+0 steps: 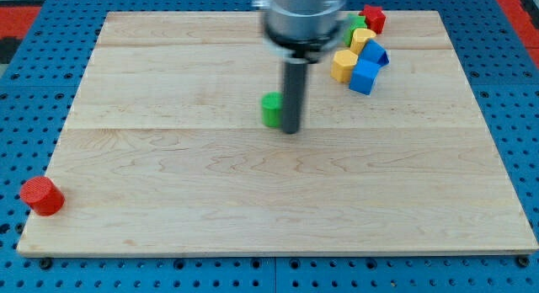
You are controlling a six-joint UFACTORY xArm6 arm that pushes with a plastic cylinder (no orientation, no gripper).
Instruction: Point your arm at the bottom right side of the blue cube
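The blue cube (365,76) lies at the view's upper right, in a cluster of blocks. My tip (290,130) rests on the board near the middle, well to the left of and below the blue cube. A green block (271,109) sits right against the rod on its left side. The rod (294,95) hangs down from the grey arm end at the view's top.
In the cluster by the blue cube are a yellow hexagonal block (344,64), a second blue block (376,52), a yellow block (363,38), a green block (357,26) and a red block (373,18). A red cylinder (41,195) stands at the board's bottom left edge.
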